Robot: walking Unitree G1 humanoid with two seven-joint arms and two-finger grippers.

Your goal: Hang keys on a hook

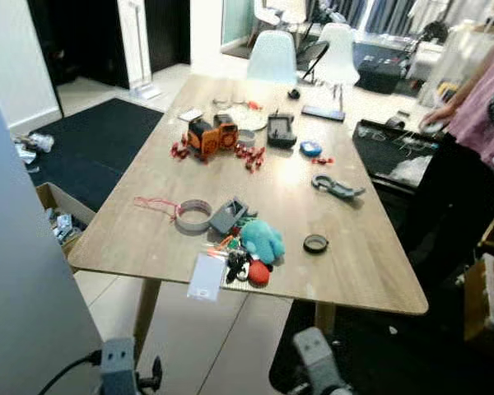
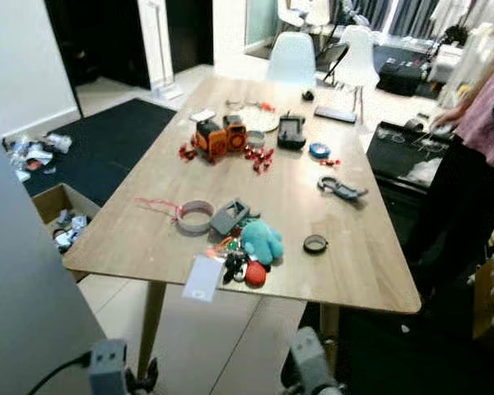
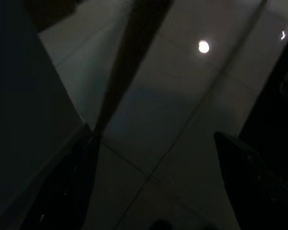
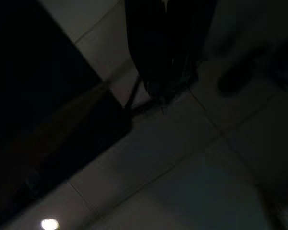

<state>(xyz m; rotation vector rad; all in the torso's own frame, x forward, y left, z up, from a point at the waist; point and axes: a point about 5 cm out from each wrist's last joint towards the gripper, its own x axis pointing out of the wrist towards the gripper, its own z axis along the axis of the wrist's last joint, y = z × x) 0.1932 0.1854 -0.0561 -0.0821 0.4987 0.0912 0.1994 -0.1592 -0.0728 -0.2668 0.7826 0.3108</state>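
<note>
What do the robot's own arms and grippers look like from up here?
Low in the head views, the left arm ends in a boxy silver-grey block with a thin black cable looping off it. The right arm is a rounded silver-grey joint. In the dim wrist views, the left gripper's long fingers and the right gripper's fingers look black.

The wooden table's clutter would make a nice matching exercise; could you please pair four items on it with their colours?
Things:
1. plush toy
2. toy vehicle
3. tape roll
4. key tag

Colours:
A. orange
B. white
C. teal
D. pale grey

All lie on the table; the plush toy and key tag are at its near edge beside the keys.

Pairs: 1-C, 2-A, 3-D, 4-B
</note>
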